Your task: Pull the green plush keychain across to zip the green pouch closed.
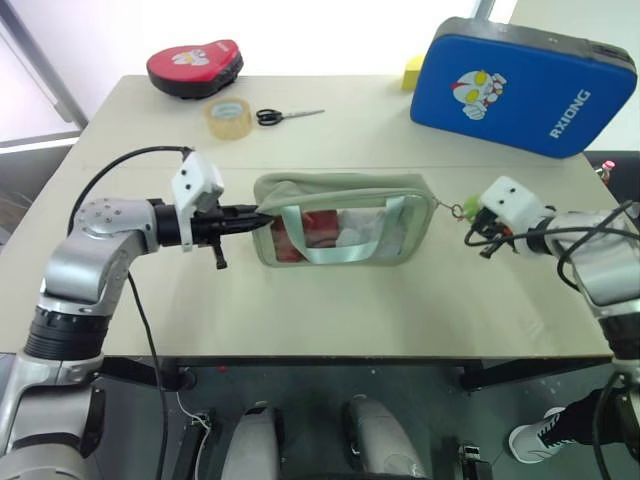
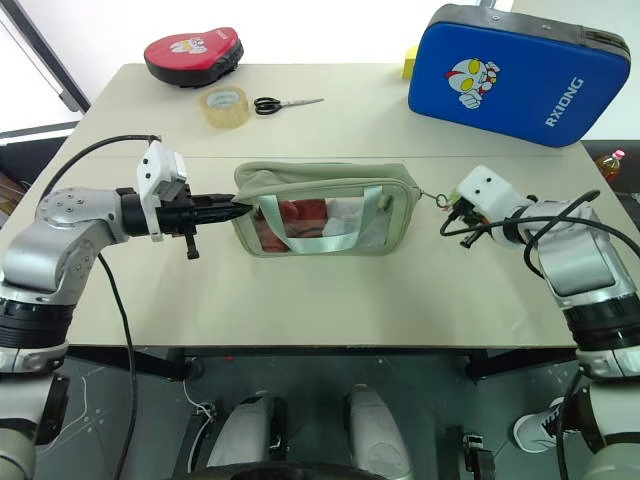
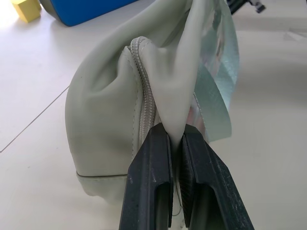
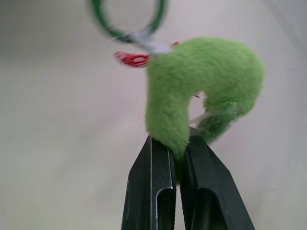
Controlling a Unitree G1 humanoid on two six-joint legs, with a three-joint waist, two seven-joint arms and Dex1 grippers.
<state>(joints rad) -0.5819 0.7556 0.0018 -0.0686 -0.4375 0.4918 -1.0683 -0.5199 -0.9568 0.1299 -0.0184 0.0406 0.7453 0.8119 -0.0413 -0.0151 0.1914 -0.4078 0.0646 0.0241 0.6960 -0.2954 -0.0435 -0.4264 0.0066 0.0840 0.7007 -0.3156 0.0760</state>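
Note:
The green pouch point(image 1: 345, 220) lies in the middle of the table, its clear window showing red and white contents. My left gripper point(image 1: 262, 220) is shut on the fabric at the pouch's left end point(image 3: 163, 105). The green plush keychain point(image 4: 201, 81) hangs off a ring and short chain at the pouch's right end. My right gripper point(image 1: 470, 212) is shut on the plush point(image 1: 467, 208), just right of the pouch. The zipper point(image 3: 146, 100) along the top seam looks drawn together at the left end.
At the back of the table lie a tape roll point(image 1: 229, 117), scissors point(image 1: 285, 116) and a red pad point(image 1: 194, 67). A big blue pad point(image 1: 520, 85) and a yellow block point(image 1: 412, 72) sit back right. The table's front edge point(image 1: 330, 352) is near.

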